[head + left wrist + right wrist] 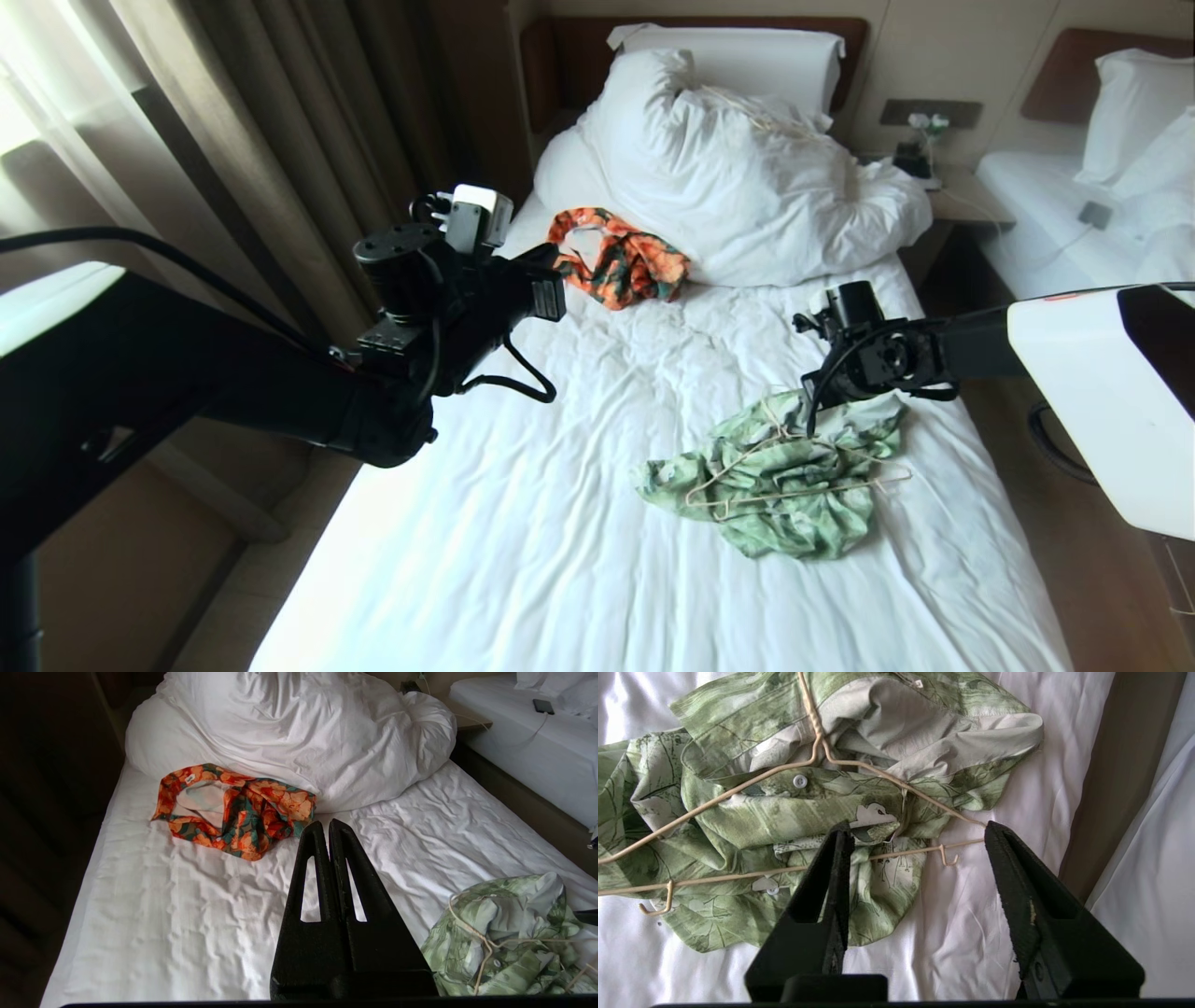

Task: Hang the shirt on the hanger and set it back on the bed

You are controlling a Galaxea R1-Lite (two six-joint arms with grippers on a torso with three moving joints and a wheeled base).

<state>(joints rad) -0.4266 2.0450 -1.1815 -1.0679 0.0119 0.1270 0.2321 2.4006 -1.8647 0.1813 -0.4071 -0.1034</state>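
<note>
My right gripper point(917, 833) stands spread above the hanger's point(738, 791) lower right corner, pinching nothing. The hanger lies on the crumpled shirt point(780, 471), lower right of centre on the bed point(523, 523); its hook runs out of my wrist view. My left gripper point(329, 828), pressed together, hangs at middle left near the orange garment point(621, 259).
</note>
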